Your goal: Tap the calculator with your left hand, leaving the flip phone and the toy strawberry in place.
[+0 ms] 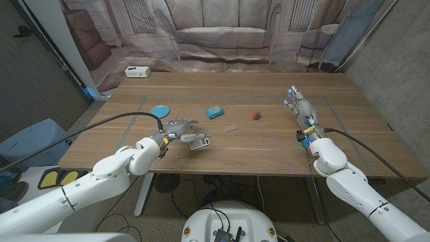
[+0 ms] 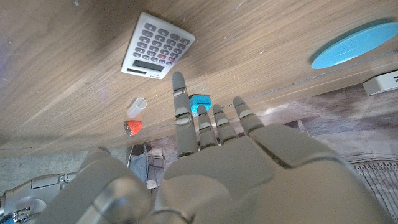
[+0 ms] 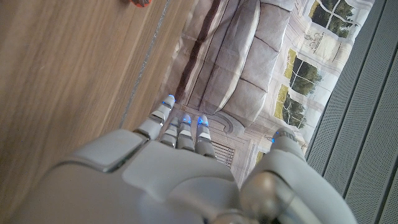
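Note:
The white calculator (image 1: 198, 143) (image 2: 157, 47) lies near the table's front edge, left of centre. My left hand (image 1: 179, 128) (image 2: 236, 162) hovers just behind it, holding nothing, with one finger (image 2: 180, 93) stretched out above the table; it does not touch the calculator. The teal flip phone (image 1: 215, 112) (image 2: 199, 102) lies at mid table. The red toy strawberry (image 1: 255, 115) (image 2: 133, 127) (image 3: 140, 2) sits to its right. My right hand (image 1: 300, 107) (image 3: 174, 174) stays at the right side of the table, fingers straight, holding nothing.
A blue disc (image 1: 160, 110) (image 2: 354, 45) lies behind my left hand. A small pale block (image 1: 230, 128) (image 2: 138, 106) rests between the phone and the strawberry. A white box (image 1: 137, 72) (image 2: 382, 82) sits at the table's far left corner.

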You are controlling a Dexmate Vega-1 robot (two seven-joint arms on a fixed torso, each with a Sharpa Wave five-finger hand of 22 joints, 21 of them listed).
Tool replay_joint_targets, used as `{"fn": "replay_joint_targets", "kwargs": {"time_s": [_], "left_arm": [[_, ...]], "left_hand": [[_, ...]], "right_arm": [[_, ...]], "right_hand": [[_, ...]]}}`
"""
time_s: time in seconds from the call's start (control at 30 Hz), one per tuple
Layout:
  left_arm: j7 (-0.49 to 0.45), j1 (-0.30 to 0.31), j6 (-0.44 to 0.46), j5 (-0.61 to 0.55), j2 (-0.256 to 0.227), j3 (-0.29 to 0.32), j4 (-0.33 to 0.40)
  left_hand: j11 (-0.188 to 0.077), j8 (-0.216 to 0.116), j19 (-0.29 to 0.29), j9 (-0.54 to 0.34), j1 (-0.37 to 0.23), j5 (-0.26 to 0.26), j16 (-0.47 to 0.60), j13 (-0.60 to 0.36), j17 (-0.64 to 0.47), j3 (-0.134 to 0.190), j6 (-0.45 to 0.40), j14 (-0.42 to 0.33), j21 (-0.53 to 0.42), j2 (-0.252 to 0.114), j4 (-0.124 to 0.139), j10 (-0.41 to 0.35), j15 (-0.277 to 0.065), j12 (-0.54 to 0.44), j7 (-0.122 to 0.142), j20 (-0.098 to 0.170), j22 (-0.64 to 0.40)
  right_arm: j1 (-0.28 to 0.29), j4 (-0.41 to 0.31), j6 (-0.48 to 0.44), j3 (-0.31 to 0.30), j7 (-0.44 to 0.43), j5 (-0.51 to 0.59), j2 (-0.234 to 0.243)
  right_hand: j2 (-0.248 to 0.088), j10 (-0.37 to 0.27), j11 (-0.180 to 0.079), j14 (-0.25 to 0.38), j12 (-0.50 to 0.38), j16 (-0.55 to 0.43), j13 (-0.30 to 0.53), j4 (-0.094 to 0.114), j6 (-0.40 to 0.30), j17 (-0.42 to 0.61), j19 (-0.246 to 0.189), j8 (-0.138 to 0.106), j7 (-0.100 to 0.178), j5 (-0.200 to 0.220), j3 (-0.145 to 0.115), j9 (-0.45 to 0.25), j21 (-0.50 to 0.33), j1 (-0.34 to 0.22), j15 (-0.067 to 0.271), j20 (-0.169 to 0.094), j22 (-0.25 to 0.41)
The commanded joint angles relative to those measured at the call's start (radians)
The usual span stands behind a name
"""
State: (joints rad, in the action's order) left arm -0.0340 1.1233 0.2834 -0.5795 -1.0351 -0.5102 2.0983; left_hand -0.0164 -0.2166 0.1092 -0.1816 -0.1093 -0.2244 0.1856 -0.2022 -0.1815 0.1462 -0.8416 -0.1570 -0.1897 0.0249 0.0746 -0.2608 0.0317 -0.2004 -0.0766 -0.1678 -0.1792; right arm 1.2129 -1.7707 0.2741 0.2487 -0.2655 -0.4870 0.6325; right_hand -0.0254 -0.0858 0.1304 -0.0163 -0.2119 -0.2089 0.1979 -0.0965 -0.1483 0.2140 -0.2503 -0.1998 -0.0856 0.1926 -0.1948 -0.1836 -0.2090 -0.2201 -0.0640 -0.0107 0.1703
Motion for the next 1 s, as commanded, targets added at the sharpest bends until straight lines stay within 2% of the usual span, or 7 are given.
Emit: {"fn": "replay_joint_targets", "kwargs": {"time_s": [0.03,0.53,1.0], "left_arm": [[0.014,-0.013,0.009,-0.011,-0.002,-0.017,0.000],[0.011,-0.016,0.041,-0.034,0.007,-0.031,-0.004],[-0.003,-0.012,0.041,-0.036,0.015,-0.040,-0.004]], "left_hand": [[-0.004,-0.002,-0.006,-0.001,0.001,-0.007,0.005,-0.001,-0.001,-0.006,-0.016,-0.012,-0.006,-0.002,0.002,-0.010,-0.002,-0.012,0.007,-0.005,-0.004],[-0.009,-0.004,-0.003,-0.001,-0.010,-0.009,0.007,-0.001,0.000,-0.004,-0.037,-0.021,-0.008,-0.007,-0.003,-0.019,-0.008,-0.016,0.008,-0.003,-0.004],[-0.010,0.000,-0.004,-0.001,-0.021,-0.009,0.008,-0.001,0.000,-0.001,-0.037,-0.027,-0.009,-0.010,-0.009,-0.025,-0.010,-0.019,0.023,-0.005,-0.004]], "right_arm": [[-0.003,-0.001,-0.001,0.000,0.001,0.001,0.002],[-0.002,0.003,0.000,-0.002,0.000,-0.001,0.000],[-0.008,0.008,0.006,0.000,0.004,0.000,-0.002]], "right_hand": [[-0.004,-0.005,0.003,0.002,0.004,-0.001,0.001,-0.003,-0.010,0.002,-0.005,0.003,-0.002,-0.002,0.004,-0.003,0.002,0.000,-0.008,0.005,0.001],[-0.005,-0.004,0.005,0.003,0.005,-0.001,0.001,-0.004,-0.011,0.001,-0.006,0.003,-0.001,-0.002,0.005,-0.003,0.004,0.000,-0.008,0.006,0.001],[-0.005,-0.005,0.005,0.002,0.005,0.000,0.001,-0.006,-0.011,0.001,-0.006,0.004,0.000,-0.003,0.006,-0.003,0.006,0.000,-0.009,0.008,0.001]]}}
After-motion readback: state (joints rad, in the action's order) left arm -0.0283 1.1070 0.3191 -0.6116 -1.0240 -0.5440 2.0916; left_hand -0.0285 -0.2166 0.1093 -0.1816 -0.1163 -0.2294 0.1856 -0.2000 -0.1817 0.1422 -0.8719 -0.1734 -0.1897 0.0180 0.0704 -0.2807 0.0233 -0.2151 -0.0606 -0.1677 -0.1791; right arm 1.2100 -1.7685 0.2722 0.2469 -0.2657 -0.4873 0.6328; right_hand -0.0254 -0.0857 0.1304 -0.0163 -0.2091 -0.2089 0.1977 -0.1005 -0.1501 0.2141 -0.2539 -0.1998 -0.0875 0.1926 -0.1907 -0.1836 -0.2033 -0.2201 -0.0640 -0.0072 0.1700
